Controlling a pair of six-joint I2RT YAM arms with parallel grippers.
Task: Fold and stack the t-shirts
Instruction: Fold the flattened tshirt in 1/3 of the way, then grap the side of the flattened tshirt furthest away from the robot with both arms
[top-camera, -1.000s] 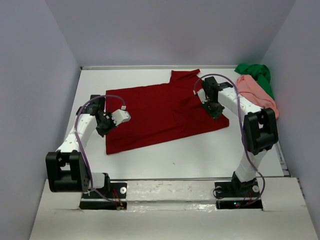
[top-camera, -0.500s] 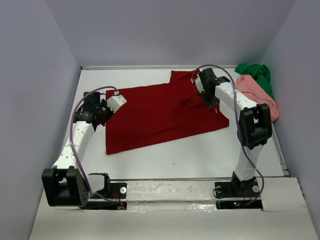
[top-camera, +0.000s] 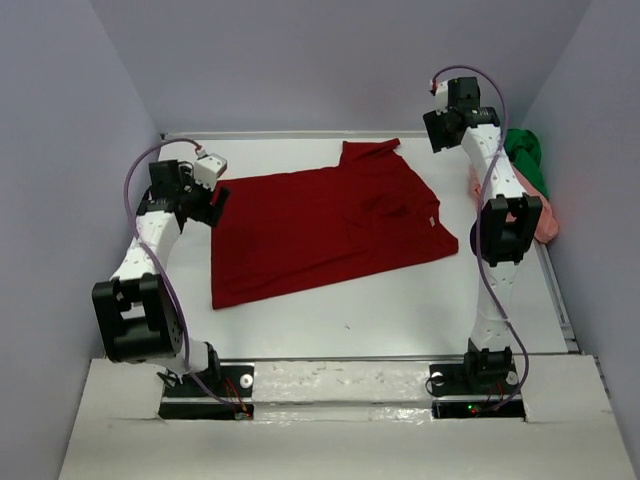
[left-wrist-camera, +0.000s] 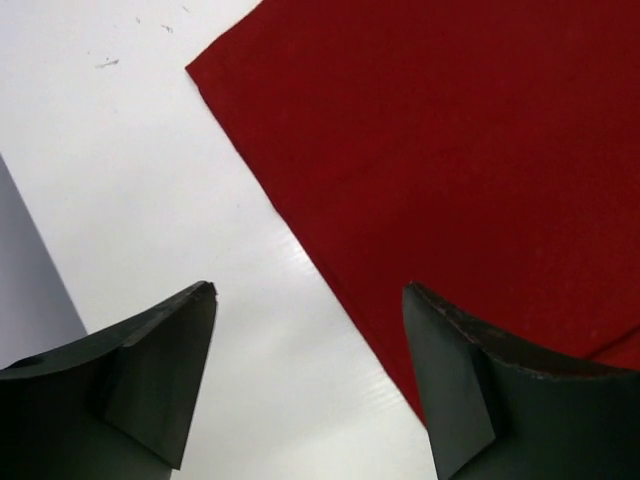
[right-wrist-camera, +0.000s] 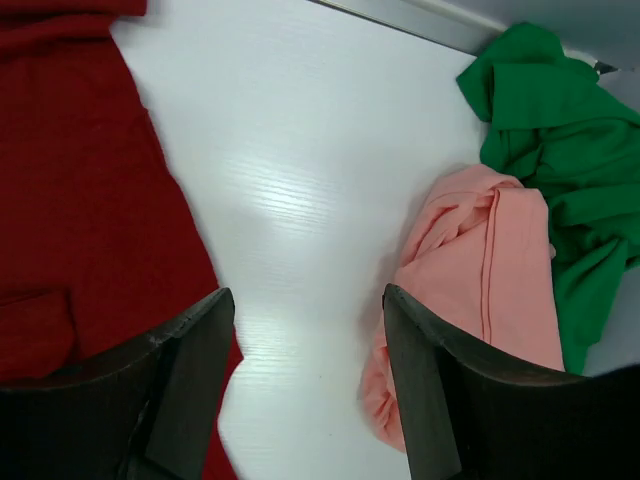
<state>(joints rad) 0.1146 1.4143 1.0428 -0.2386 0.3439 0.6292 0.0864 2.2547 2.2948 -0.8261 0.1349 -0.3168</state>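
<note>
A: Room round the dark red t-shirt (top-camera: 330, 225)?
B: Flat, centred; you've bare table (top-camera: 400, 310) at its near edge. Pink t-shirt (right-wrist-camera: 480, 270), green t-shirt (right-wrist-camera: 550, 120) bunched right of it.
A: Grippers?
B: Left gripper (left-wrist-camera: 310, 290) spread, empty, over its left edge. Right gripper (right-wrist-camera: 308, 295) spread, empty, right of it.

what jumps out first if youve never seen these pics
The dark red t-shirt spread flat across the middle of the table dominates. At the far right edge, the salmon pink t-shirt and bright green t-shirt lie crumpled together. Both hands are open and empty: the left hand by the red shirt's left edge, the right hand above the gap beside that pile.
</note>
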